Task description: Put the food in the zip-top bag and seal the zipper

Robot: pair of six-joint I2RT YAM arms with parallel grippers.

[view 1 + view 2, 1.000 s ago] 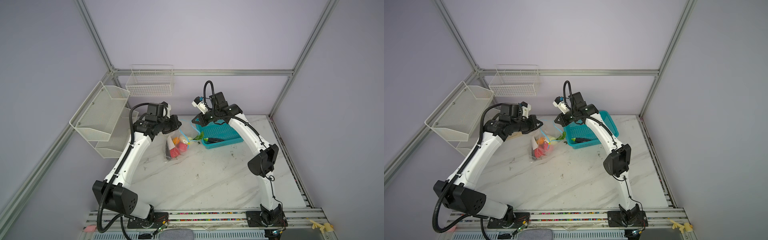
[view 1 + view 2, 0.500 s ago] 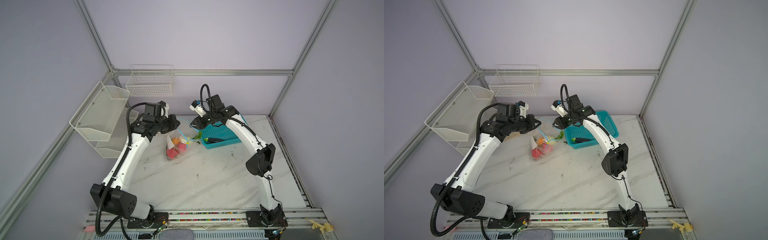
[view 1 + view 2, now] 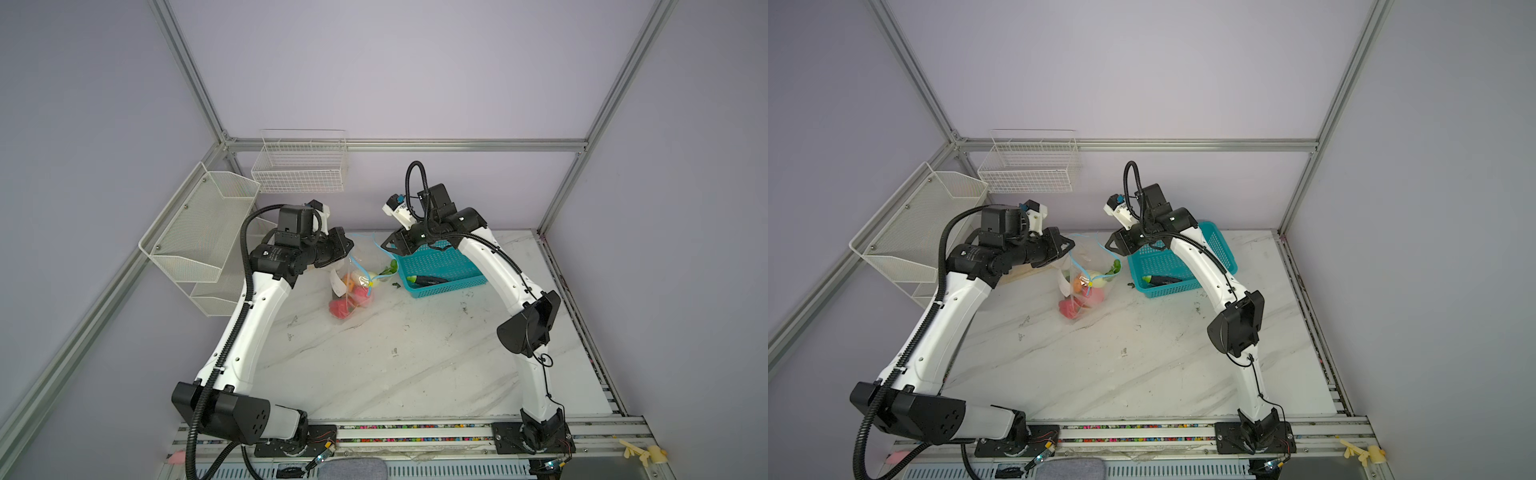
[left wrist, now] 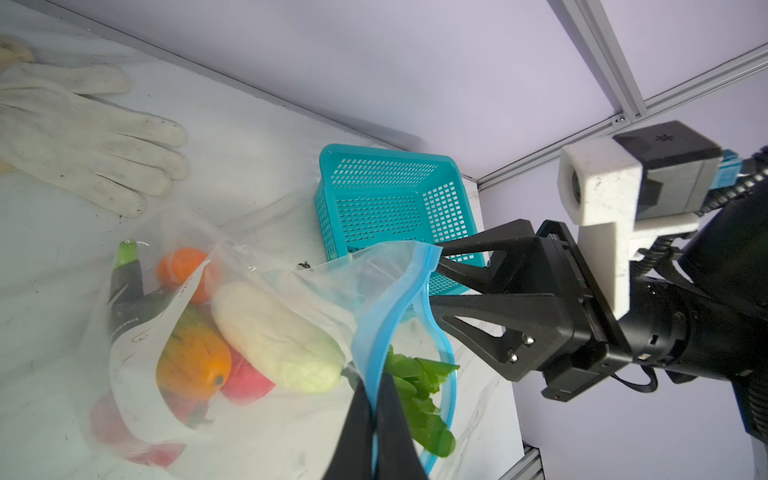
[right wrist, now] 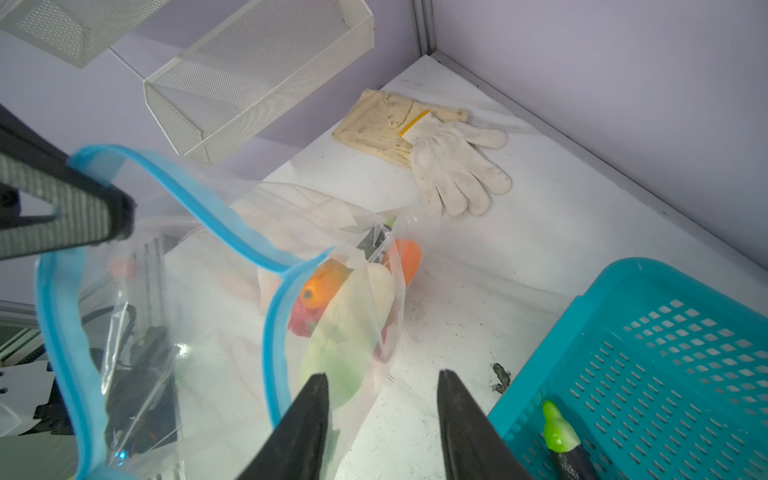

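Note:
The clear zip-top bag [image 3: 353, 286] [image 3: 1088, 286] stands on the marble table, its mouth held up. My left gripper [image 4: 376, 376] [image 3: 347, 249] is shut on the light blue zipper [image 4: 399, 307] [image 5: 232, 224]. Inside the bag lie food pieces: a white one [image 4: 274, 332], an orange one [image 4: 193, 361], a red one [image 4: 245, 378] and an eggplant [image 4: 124, 282]. Green leaves [image 4: 419, 390] sit at the mouth. My right gripper [image 5: 382, 376] [image 3: 386, 245] is open beside the bag's mouth, with nothing between its fingers. Another eggplant [image 5: 561, 440] [image 3: 426, 279] lies in the basket.
The teal perforated basket [image 3: 440, 266] [image 3: 1183, 257] stands right of the bag, under my right arm. White work gloves [image 4: 83, 137] [image 5: 449, 166] lie by the back wall. White wire shelves [image 3: 199, 232] hang on the left wall, and a wire basket [image 3: 299, 166] on the back wall.
My right gripper has opened and shifted slightly left, toward the bag's mouth. My left gripper keeps hold of the zipper strip, and the bag has barely moved.

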